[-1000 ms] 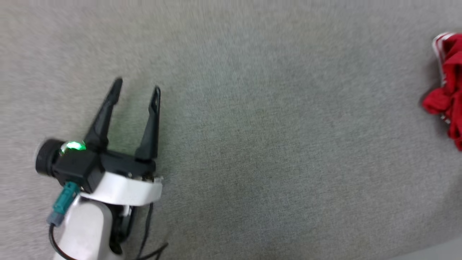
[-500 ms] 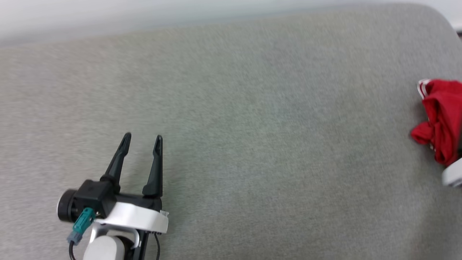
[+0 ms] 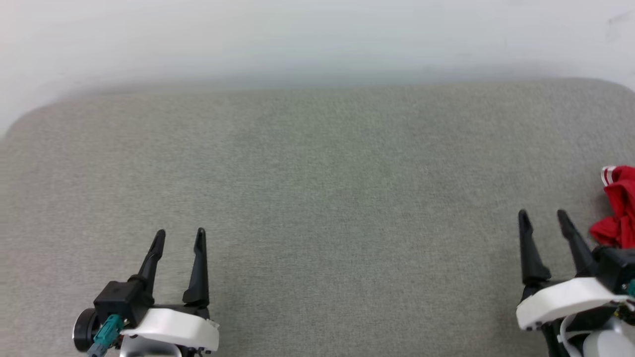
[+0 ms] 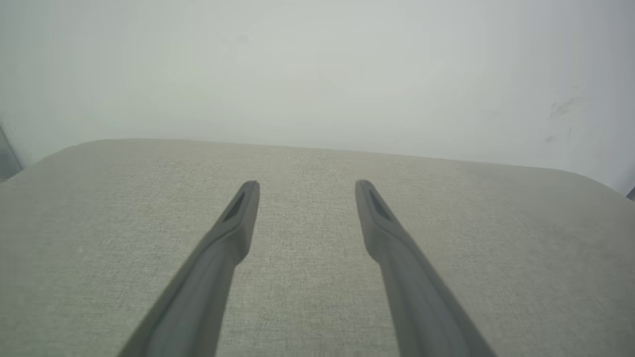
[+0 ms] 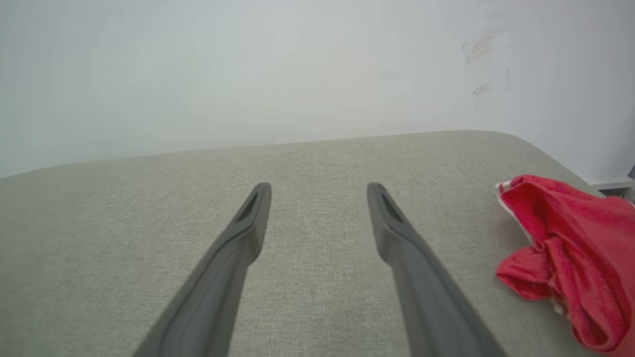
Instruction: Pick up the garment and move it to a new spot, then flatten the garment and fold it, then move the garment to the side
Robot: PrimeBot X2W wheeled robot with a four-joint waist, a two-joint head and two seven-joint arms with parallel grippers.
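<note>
— Where's the garment?
— I see the garment (image 3: 619,213) in a crumpled heap at the tabletop's (image 3: 317,168) right edge. It's red with a bit of white striped trim, and it lies just beside my right hand (image 3: 542,213), clear of its fingers.
— And the grip?
— Both spread wide, nothing between the fingers. My left hand (image 3: 180,231) is near the front left corner, well apart from the cloth.
</note>
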